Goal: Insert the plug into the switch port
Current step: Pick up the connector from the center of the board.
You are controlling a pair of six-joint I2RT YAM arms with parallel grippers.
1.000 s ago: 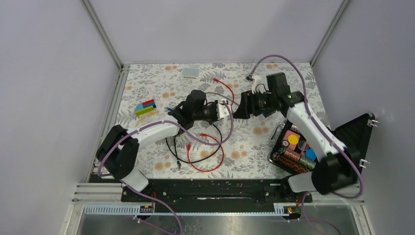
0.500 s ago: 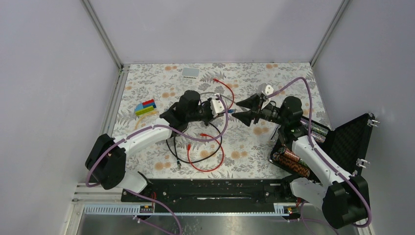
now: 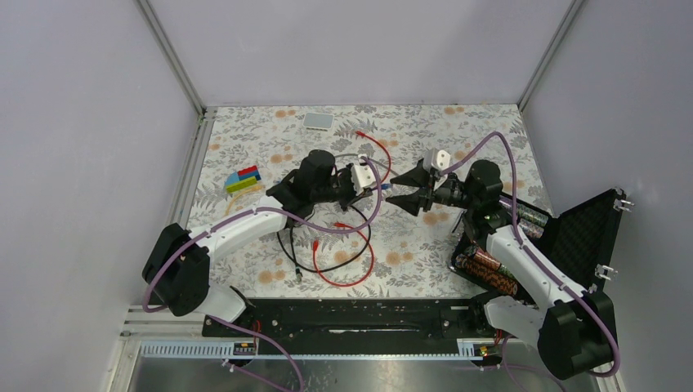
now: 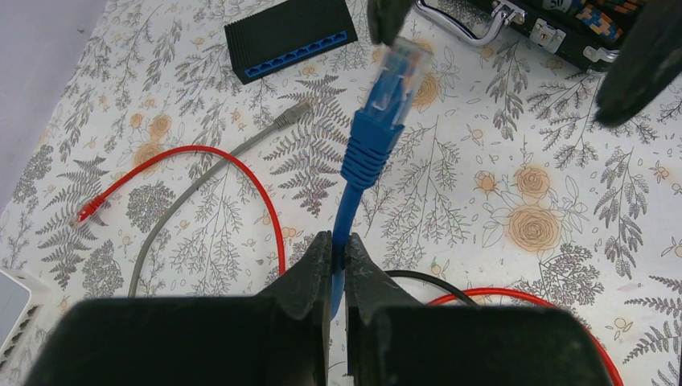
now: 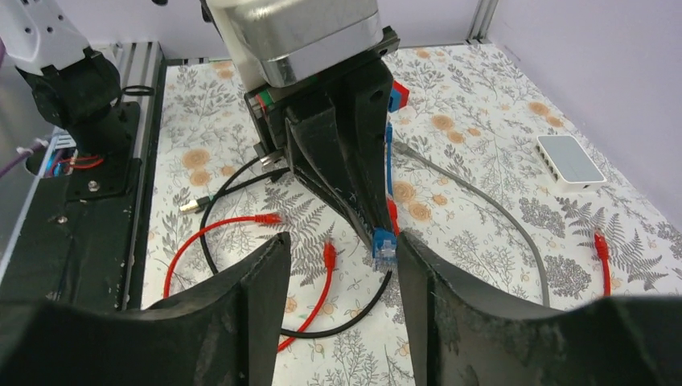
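My left gripper (image 4: 338,241) is shut on a blue cable (image 4: 346,201) a little behind its boot. The cable's clear plug (image 4: 396,71) points away from it, toward the right gripper. My right gripper (image 5: 342,241) faces the left one and stands open. The plug (image 5: 384,244) sits between its fingertips, close against one finger (image 5: 450,305); whether they touch I cannot tell. In the top view both grippers meet above the mat's middle, the plug (image 3: 384,187) between them. The switch (image 4: 291,39), a flat black box with a blue row of ports, lies on the mat beyond the plug.
Loose red cables (image 3: 347,273), a black cable (image 3: 323,265) and a grey cable (image 4: 217,161) lie on the mat under the grippers. A small white box (image 3: 319,121) sits at the back, coloured blocks (image 3: 243,179) at the left. An open black case (image 3: 490,261) with poker chips is at the right.
The right arm has folded back and turned its gripper to face the left one, and its jaws have narrowed a little round the plug. The left gripper kept its hold on the cable.
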